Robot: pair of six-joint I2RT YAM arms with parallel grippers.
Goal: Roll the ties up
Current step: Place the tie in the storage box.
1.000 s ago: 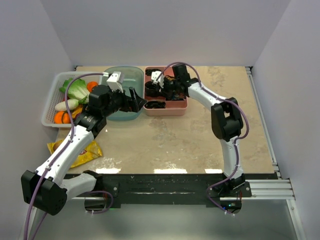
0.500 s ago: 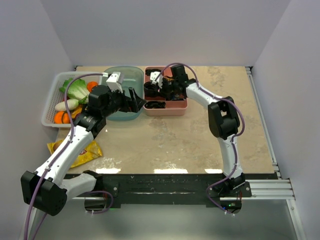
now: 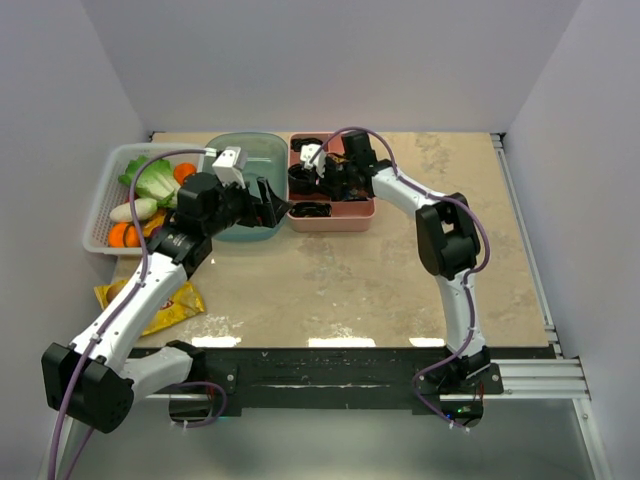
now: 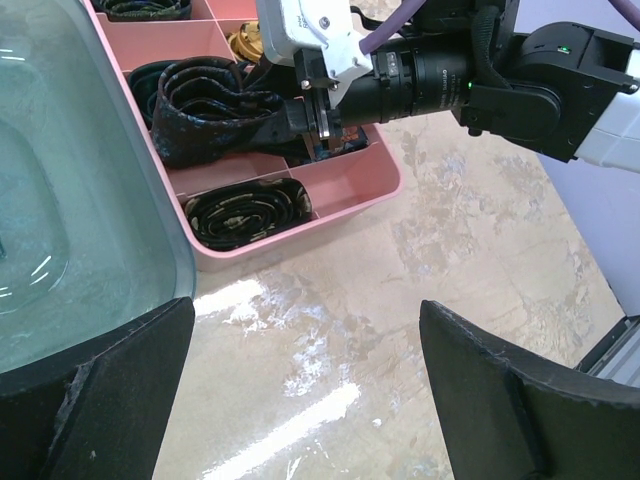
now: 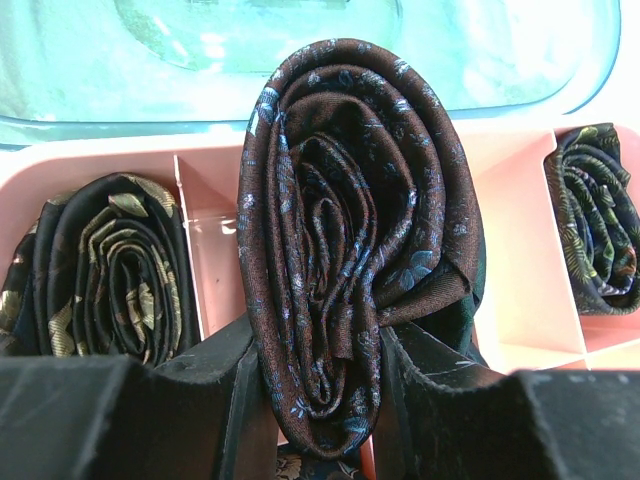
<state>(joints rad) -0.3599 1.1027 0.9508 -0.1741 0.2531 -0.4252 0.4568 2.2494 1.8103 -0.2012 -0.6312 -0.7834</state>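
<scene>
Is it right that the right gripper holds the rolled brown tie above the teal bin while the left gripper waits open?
Not quite. The right gripper does hold the rolled brown tie, but above the pink divided tray, not the teal bin next to it. The left wrist view shows this. The left gripper is open, as you said.
</scene>
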